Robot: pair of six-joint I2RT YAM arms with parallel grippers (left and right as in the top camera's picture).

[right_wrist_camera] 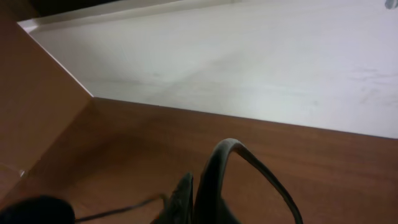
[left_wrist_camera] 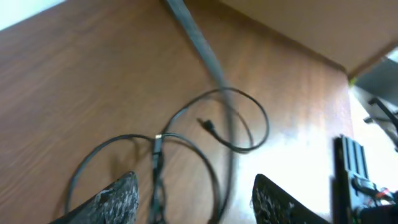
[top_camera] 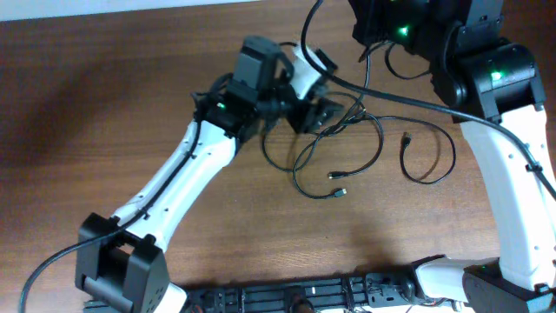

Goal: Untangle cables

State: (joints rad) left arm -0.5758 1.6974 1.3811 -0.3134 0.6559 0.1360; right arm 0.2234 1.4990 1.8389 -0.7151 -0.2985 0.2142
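On the brown wooden bench (top_camera: 104,104), right of centre in the overhead view, the thin black flexible cables (top_camera: 380,143) lie in overlapping loops. The tangle spreads mainly left to right, and two small plug ends (top_camera: 334,176) rest at its near side. A cable loop (top_camera: 453,158) lies flat just to the right, running out of the tangle, with its plug tip at the loop's far-left side.

The left end effector (top_camera: 314,113) hangs over the tangle's left end. Its jaws are spread wide, and in the wrist view one cable runs between the fingers (left_wrist_camera: 118,199) with nothing gripped.

The right end effector (right_wrist_camera: 186,196) has its jaws closed together. A black cord (right_wrist_camera: 231,146) arches up beside them, and I cannot tell whether it is pinched. A thicker black arm cable (top_camera: 391,96) crosses above the tangle.
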